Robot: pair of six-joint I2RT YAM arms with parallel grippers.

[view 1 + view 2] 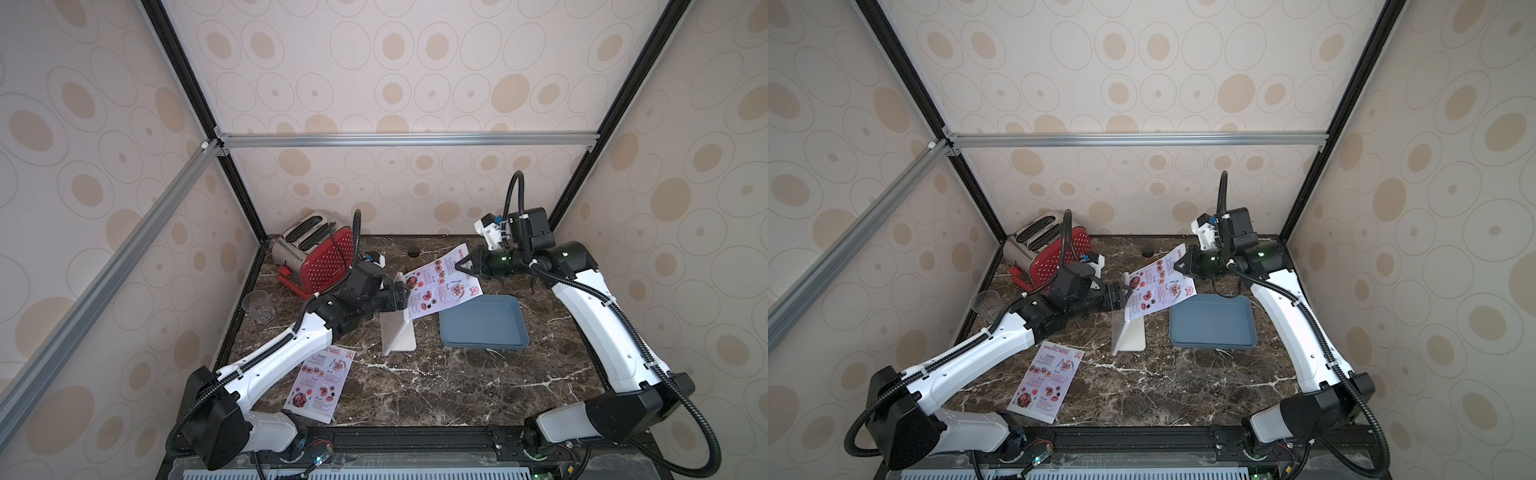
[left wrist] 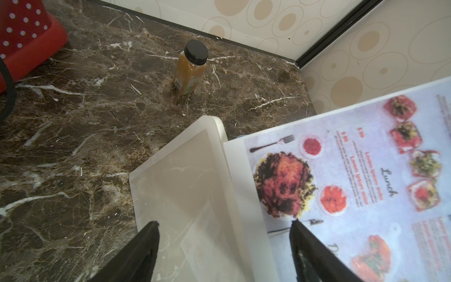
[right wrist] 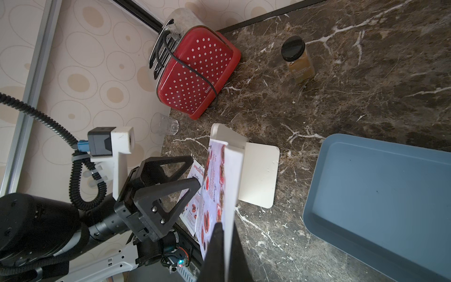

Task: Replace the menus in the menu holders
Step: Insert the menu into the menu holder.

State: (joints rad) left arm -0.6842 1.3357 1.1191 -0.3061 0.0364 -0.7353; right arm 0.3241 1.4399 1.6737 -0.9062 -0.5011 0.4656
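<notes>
The right hand (image 1: 460, 266) is pinching a menu (image 1: 436, 289) above the menu holder (image 1: 397, 332); the left hand (image 1: 402, 296) is gaping beside it.
Gripped at one end only, the limp sheet may buckle or tip the holder; its long axis is slanting from the heading end, at the right hand, down to the holder's top edge.

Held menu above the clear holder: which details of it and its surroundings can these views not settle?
1. Whether the held menu has its lower edge in the menu holder slot: the left end effector covers that spot in both top views, and the left wrist view's frame edge cuts it off.
2. Menu small print: too small in the top views, blurred in the left wrist view.
3. The bottle label: too small in the right wrist view.
</notes>
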